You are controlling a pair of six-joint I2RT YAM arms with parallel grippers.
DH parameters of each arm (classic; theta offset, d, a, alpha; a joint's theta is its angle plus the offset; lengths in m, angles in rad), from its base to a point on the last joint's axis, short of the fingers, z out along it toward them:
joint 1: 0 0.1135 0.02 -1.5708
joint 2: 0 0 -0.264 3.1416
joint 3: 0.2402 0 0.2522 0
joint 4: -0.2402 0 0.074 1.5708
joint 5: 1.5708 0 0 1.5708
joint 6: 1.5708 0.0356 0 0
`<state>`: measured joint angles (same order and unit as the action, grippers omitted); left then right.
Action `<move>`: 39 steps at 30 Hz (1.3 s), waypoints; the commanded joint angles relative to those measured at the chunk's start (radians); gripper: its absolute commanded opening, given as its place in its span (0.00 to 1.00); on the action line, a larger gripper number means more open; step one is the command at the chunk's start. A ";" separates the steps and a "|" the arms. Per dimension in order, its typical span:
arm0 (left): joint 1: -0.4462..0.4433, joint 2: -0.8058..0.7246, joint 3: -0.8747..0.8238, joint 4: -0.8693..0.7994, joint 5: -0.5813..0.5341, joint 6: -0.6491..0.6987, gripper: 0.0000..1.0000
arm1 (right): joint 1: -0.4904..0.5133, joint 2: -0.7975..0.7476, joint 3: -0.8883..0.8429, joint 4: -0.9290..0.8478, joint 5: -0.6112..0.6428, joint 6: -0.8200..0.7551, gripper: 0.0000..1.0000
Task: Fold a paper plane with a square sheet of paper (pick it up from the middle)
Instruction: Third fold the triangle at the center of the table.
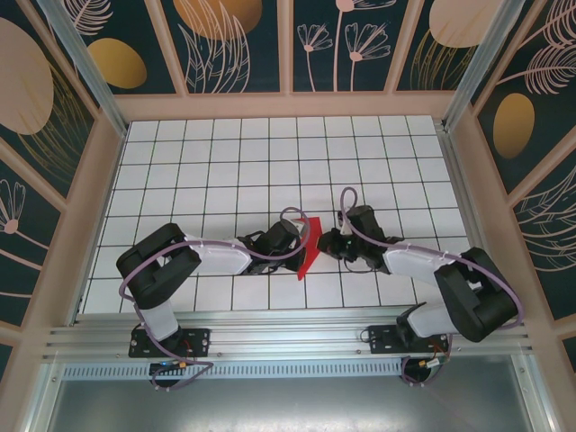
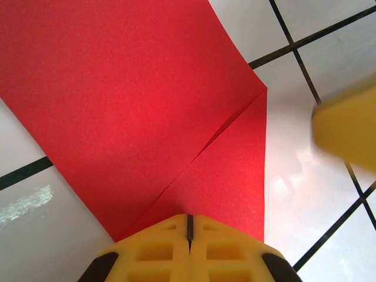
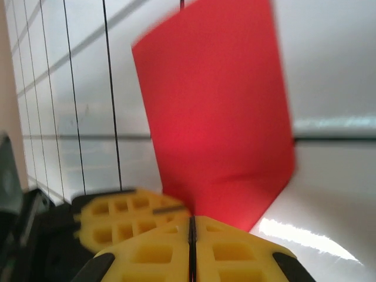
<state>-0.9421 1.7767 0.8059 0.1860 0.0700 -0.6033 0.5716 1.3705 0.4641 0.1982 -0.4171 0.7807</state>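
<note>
The square sheet of paper (image 1: 309,245) is bright red and lies between the two grippers, near the table's front middle. In the left wrist view the paper (image 2: 147,111) shows a diagonal folded flap, and its lower edge runs into my left gripper (image 2: 189,226), which is shut on it. My left gripper (image 1: 298,238) sits at the paper's left side. My right gripper (image 1: 327,241) is just to the paper's right. In the right wrist view the right gripper (image 3: 191,226) is slightly open, its tips close below the paper (image 3: 217,111); no grip on the paper shows.
A white tiled table (image 1: 270,162) with black grid lines stretches behind the arms. Wooden-framed walls (image 1: 288,103) with leaf patterns close in the back and both sides. A metal rail (image 1: 288,324) runs along the near edge.
</note>
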 commanded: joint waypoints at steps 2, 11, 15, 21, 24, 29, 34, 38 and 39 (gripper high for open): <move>0.006 0.017 -0.017 -0.031 0.004 -0.003 0.00 | 0.092 0.002 -0.040 0.068 0.026 0.092 0.11; 0.005 0.019 -0.018 -0.025 0.011 -0.010 0.00 | 0.119 0.096 -0.039 0.001 0.088 0.071 0.10; 0.005 0.011 -0.019 -0.015 0.016 -0.020 0.00 | 0.121 0.072 -0.020 -0.039 0.097 0.057 0.10; 0.006 -0.010 -0.017 0.004 0.026 -0.032 0.00 | 0.141 -0.013 -0.012 -0.063 0.094 0.063 0.10; 0.011 -0.009 -0.020 0.025 0.046 -0.039 0.00 | 0.169 -0.034 -0.018 -0.049 0.092 0.086 0.10; 0.037 -0.006 -0.043 0.074 0.089 -0.067 0.00 | 0.225 -0.029 -0.053 0.027 0.094 0.152 0.10; 0.042 0.000 -0.050 0.088 0.111 -0.072 0.00 | 0.256 0.023 -0.056 0.071 0.098 0.167 0.10; 0.043 0.006 -0.051 0.093 0.115 -0.076 0.00 | 0.261 0.054 -0.046 0.033 0.122 0.156 0.10; 0.043 0.008 -0.051 0.093 0.116 -0.078 0.00 | 0.261 0.061 -0.040 0.016 0.131 0.150 0.10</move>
<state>-0.9077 1.7756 0.7700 0.2592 0.1627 -0.6643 0.8249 1.4113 0.4217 0.2279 -0.3275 0.9268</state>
